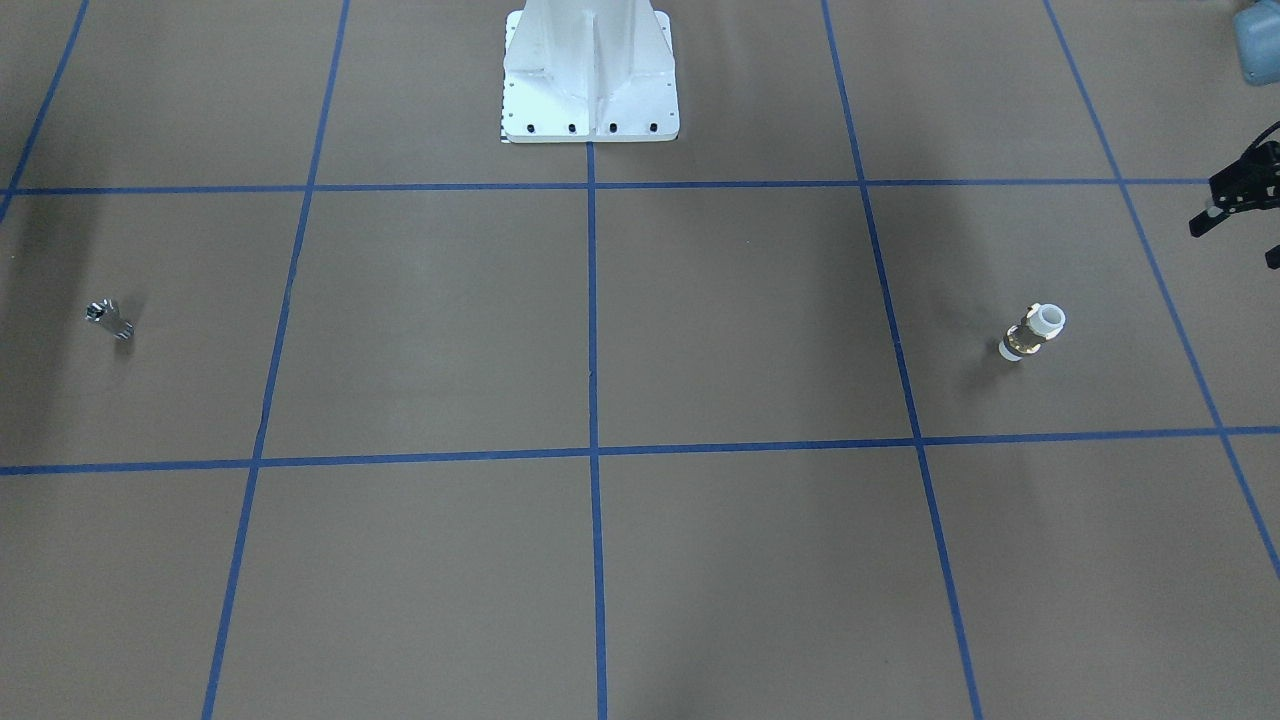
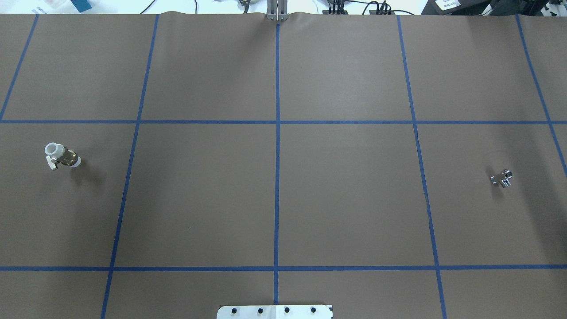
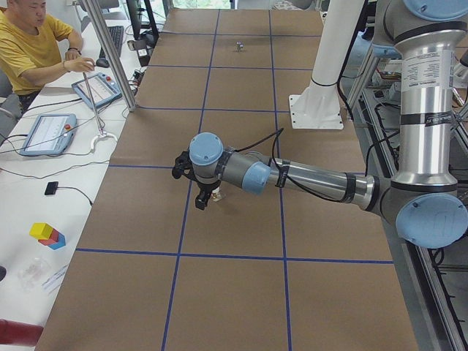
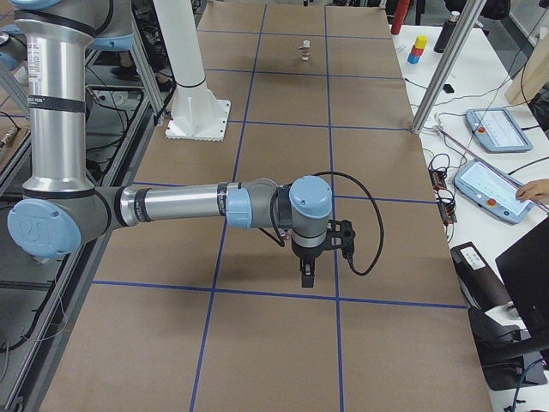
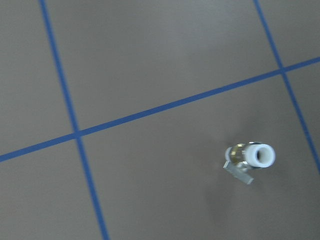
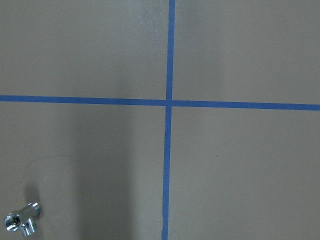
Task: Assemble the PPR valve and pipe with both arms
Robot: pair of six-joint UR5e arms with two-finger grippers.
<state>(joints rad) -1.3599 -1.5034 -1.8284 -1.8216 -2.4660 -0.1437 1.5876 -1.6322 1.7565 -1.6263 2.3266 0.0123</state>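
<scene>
The PPR valve (image 1: 1033, 332), with white ends and a brass band, lies on the brown table on my left side. It also shows in the overhead view (image 2: 62, 156) and the left wrist view (image 5: 250, 157). The silver pipe (image 1: 109, 318) lies on my right side, and shows in the overhead view (image 2: 502, 178) and the right wrist view (image 6: 21, 223). My left gripper (image 1: 1235, 242) hangs at the frame edge beside the valve, empty, with its fingers apart. My right gripper (image 4: 306, 276) shows only in the side view; it is open.
The white bolted pedestal (image 1: 590, 75) stands at the robot's side of the table. Blue tape lines (image 2: 277, 177) divide the brown mat (image 2: 345, 199) into squares. An operator (image 3: 33, 51) sits beside the table, with tablets (image 3: 45, 131) and coloured blocks (image 3: 47, 234) near him.
</scene>
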